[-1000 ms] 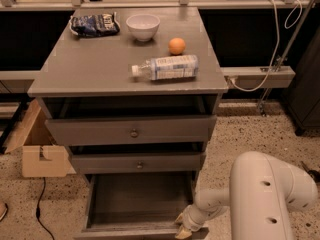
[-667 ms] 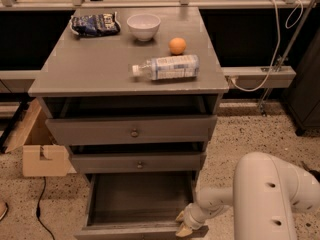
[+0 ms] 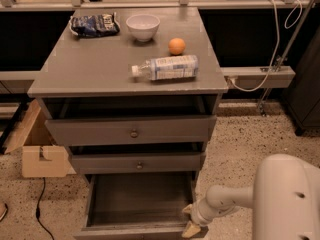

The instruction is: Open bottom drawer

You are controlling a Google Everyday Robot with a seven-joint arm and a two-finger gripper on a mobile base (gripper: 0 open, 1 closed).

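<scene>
Sitting on the floor at far left is a cardboard box point(image 3: 42, 156). On the grey tabletop point(image 3: 90, 69) lie a chip bag point(image 3: 94, 25), a white bowl point(image 3: 143, 26), a water bottle point(image 3: 167, 67) on its side and an orange point(image 3: 176, 46). Below, the bottom drawer point(image 3: 137, 201) stands pulled out, its dark interior showing. The hand point(image 3: 194, 225) is at its front right corner; its grip is open.

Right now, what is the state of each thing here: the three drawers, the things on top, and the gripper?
bottom drawer: pulled far out, inside bare.
middle drawer: nearly in, dark gap above its front.
top drawer: nearly in, dark gap above its front.
bottle: lying on its side, cap on.
bowl: upright.
orange: whole, behind the bottle.
snack bag: lying flat.
gripper: low, at the bottom drawer's right front corner.
</scene>
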